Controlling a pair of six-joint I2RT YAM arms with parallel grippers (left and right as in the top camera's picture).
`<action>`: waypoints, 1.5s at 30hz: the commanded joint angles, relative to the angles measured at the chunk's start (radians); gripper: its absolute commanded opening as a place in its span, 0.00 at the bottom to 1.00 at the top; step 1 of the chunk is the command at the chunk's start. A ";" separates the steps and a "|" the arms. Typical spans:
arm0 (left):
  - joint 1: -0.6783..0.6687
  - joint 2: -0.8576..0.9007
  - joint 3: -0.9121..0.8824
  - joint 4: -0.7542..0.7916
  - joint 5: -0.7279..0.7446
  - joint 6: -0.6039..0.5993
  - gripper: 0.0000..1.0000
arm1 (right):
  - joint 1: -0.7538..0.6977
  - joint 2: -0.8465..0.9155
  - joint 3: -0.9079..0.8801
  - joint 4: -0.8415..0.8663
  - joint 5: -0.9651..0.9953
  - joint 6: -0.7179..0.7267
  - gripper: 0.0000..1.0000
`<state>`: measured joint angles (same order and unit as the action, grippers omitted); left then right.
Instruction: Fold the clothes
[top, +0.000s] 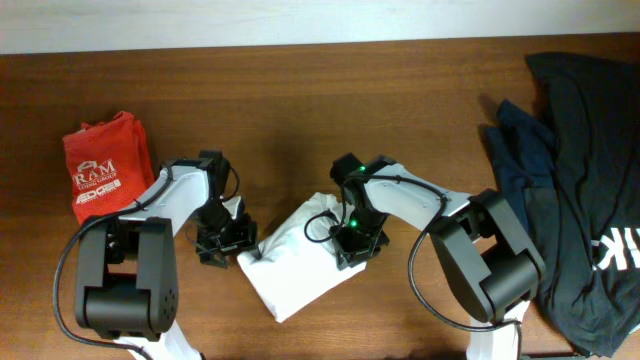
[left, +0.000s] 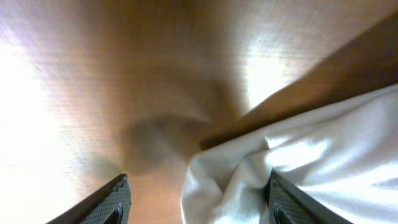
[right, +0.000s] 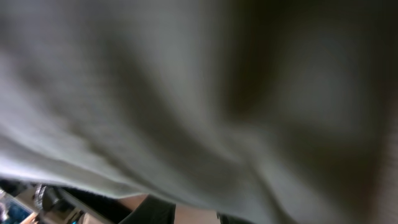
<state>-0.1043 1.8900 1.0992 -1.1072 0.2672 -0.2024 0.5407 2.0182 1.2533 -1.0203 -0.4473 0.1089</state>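
A white T-shirt (top: 295, 265) lies as a folded bundle at the table's middle front. My left gripper (top: 222, 240) is at its left edge. In the left wrist view the left gripper (left: 199, 205) is open, with the white T-shirt's corner (left: 298, 162) lying between its fingers, close to the right one. My right gripper (top: 358, 243) is at the bundle's right edge. In the right wrist view the white cloth (right: 186, 99) fills the frame and covers the fingertips (right: 199, 218), which stand close together on it.
A folded red T-shirt with white lettering (top: 105, 165) lies at the back left. A navy garment (top: 520, 150) and a black garment (top: 590, 190) lie heaped at the right edge. The table is dark wood (top: 300, 110).
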 joint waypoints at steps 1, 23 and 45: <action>0.000 -0.003 -0.007 -0.002 0.145 -0.037 0.68 | -0.078 0.015 -0.006 0.043 0.349 0.004 0.28; -0.027 -0.151 0.075 0.411 0.328 0.100 0.81 | -0.130 -0.182 0.052 -0.279 -0.455 -0.190 0.30; -0.027 -0.151 0.075 0.407 0.328 0.100 0.82 | -0.109 -0.180 -0.308 0.030 -0.606 -0.254 0.38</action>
<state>-0.1307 1.7515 1.1694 -0.6983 0.5766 -0.1230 0.4374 1.8408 0.9512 -0.9604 -0.8867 -0.0559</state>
